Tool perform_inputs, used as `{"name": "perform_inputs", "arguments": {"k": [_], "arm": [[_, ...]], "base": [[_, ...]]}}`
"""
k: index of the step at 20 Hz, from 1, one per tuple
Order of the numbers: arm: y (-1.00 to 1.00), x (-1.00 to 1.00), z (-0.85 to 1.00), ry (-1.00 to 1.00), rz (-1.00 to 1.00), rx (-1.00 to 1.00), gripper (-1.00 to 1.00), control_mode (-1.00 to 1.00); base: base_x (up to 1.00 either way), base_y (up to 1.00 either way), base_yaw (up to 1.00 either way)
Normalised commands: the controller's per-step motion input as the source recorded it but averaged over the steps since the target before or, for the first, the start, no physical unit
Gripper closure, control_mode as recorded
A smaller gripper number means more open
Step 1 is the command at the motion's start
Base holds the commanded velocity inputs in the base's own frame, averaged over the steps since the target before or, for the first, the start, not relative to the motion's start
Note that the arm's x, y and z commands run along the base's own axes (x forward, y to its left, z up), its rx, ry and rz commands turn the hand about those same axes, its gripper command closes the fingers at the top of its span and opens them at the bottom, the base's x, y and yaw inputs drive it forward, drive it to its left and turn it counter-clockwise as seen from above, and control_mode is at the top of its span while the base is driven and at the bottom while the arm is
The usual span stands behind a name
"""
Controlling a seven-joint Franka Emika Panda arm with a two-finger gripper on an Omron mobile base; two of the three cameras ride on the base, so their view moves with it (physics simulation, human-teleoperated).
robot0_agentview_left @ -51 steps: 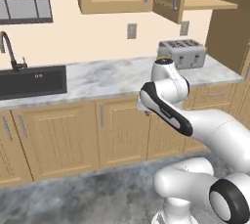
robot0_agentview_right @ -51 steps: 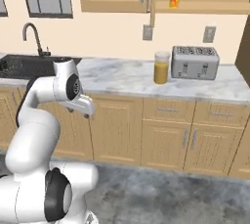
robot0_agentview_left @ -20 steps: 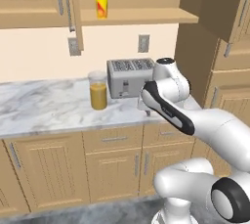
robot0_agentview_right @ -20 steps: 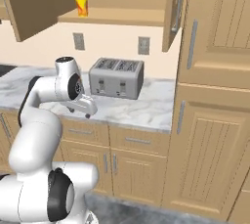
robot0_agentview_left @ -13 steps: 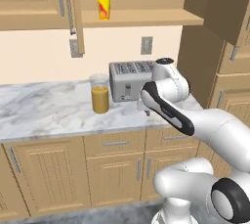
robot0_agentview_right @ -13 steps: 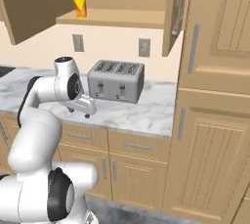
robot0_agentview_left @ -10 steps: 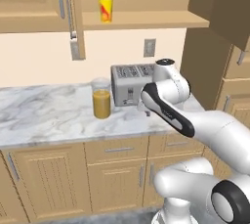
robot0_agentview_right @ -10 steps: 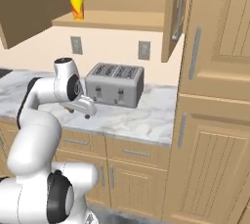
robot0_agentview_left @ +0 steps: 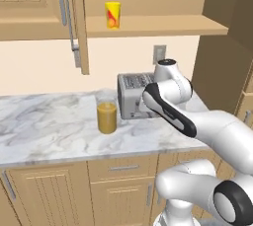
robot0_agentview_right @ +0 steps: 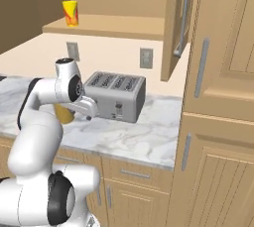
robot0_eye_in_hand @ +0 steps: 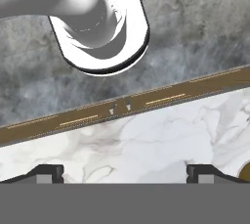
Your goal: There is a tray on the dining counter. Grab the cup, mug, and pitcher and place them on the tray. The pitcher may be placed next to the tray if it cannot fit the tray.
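A: Where's the target relative to the gripper (robot0_eye_in_hand: 125, 171)?

B: In the hand view the finger tips sit far apart at the bottom corners, nothing between them. Spread wide, empty. The camera looks straight down past the worktop (robot0_agentview_left: 49, 126) edge to the floor.

A: And the task's things?

B: The pitcher (robot0_agentview_left: 106, 113) stands upright at centre-left of the left base view, on the marble, just left of the toaster (robot0_agentview_left: 132, 95). The cup (robot0_agentview_left: 113, 15) is at upper centre, upright on the open shelf (robot0_agentview_left: 153, 25), above the pitcher and slightly right of it. In the right base view the cup is at upper left.

A: So which way?

B: My read: pitcher is the nearer one, low and to the left of the hand; long axis vertical, so a side approach.

A: Gaps?

B: In the right base view the arm covers most of the pitcher. Only an orange sliver shows at the lower right edge of the hand view, probably its base. I can't make out the mug, tray or dining counter.
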Motion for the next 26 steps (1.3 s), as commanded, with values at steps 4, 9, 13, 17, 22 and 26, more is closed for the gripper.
{"name": "perform_inputs", "arguments": {"k": [4,9,13,17,22,26], "arm": [[0.00,0.00,0.00,0.00,0.00,0.00,-1.00,1.00],[0.00,0.00,0.00,0.00,0.00,0.00,-1.00,1.00],[0.00,0.00,0.00,0.00,0.00,0.00,-1.00,1.00],[0.00,0.00,0.00,0.00,0.00,0.00,-1.00,1.00],[0.00,0.00,0.00,0.00,0.00,0.00,-1.00,1.00],[0.00,0.00,0.00,0.00,0.00,0.00,-1.00,-1.00]], "base": [[0.34,-0.01,0.06],[0.14,0.00,0.05],[0.04,0.00,0.03],[0.00,0.00,0.01],[0.00,0.00,0.00],[0.00,0.00,0.00]]}}
